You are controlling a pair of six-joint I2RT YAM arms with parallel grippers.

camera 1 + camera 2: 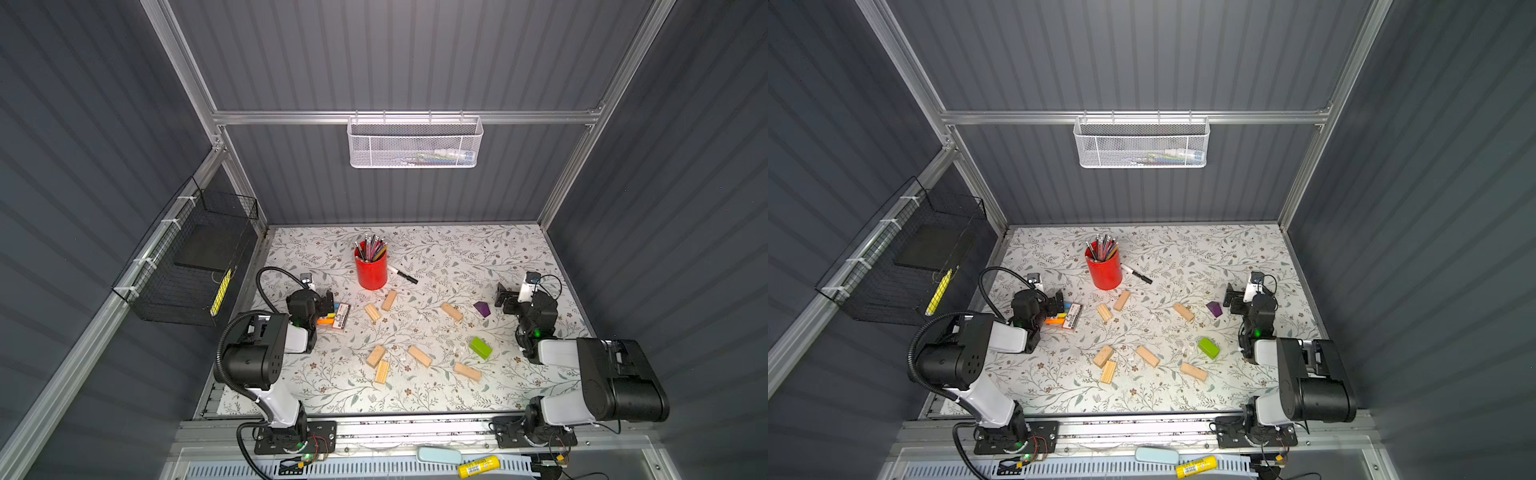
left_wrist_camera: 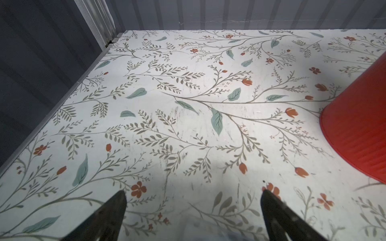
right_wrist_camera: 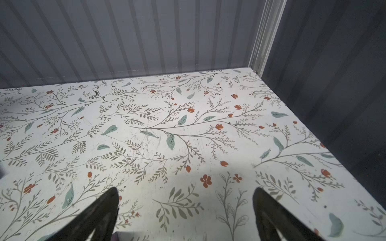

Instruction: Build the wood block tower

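Black-and-white arms (image 1: pixel 297 338) with small green status lights (image 1: pixel 537 332).

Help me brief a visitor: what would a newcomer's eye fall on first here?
The red pencil cup stands out first, upright toward the back middle of the floral table. Next come the lime green block on the right and the purple block farther back, among scattered pale wood blocks; nothing is stacked yet.

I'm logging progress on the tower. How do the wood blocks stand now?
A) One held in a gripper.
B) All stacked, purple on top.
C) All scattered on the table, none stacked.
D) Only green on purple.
C: in both top views the green block, the purple block and the pale blocks all lie on the table, none atop another.
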